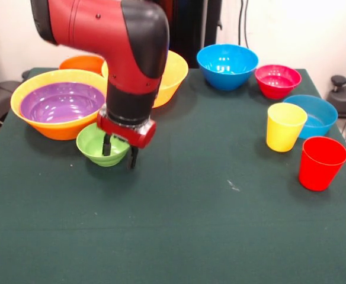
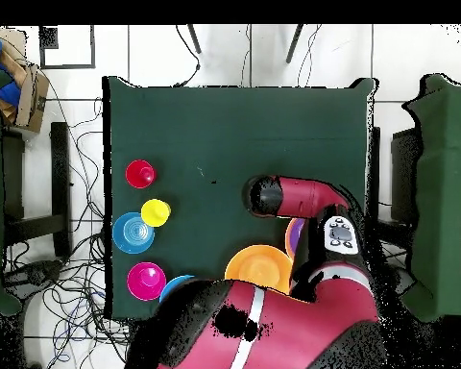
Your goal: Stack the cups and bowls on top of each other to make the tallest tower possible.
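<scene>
My gripper hangs over the small green bowl at the table's left. One finger is inside the bowl and the other is outside its rim, with a wide gap between them. Just behind it, the purple bowl sits nested in a large yellow-orange bowl. The second large yellow-orange bowl stands behind my arm. The yellow cup and the red cup stand upright at the right. In the overhead view my arm hides the gripper and the green bowl.
A small orange bowl stands at the far left. A blue bowl, a pink-red bowl and a second blue bowl stand at the far right. The table is dark green.
</scene>
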{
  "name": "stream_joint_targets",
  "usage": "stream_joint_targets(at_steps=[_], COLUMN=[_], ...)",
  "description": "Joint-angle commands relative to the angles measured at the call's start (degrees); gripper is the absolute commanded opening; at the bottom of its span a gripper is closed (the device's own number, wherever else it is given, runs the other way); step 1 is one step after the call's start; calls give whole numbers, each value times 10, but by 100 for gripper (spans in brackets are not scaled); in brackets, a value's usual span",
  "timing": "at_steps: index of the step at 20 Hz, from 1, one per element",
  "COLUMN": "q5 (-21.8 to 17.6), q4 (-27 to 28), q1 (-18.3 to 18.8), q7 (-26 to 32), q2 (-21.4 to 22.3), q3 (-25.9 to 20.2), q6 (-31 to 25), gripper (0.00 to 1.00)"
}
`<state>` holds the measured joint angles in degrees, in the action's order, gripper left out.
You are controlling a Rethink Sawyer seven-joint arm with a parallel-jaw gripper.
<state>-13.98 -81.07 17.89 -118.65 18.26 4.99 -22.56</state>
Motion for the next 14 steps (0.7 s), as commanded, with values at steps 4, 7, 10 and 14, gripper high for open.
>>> stream_joint_targets(at_steps=[4, 7, 10, 14], q5=[-7, 1, 0, -2], q4=[131, 157, 165, 167], q1=[-2, 6, 7, 7], q7=[-13, -15, -18, -25], q2=[-123, -146, -152, -153], q3=[-54, -69, -72, -73], q6=[41, 50, 54, 56], gripper=[100, 100, 100, 100])
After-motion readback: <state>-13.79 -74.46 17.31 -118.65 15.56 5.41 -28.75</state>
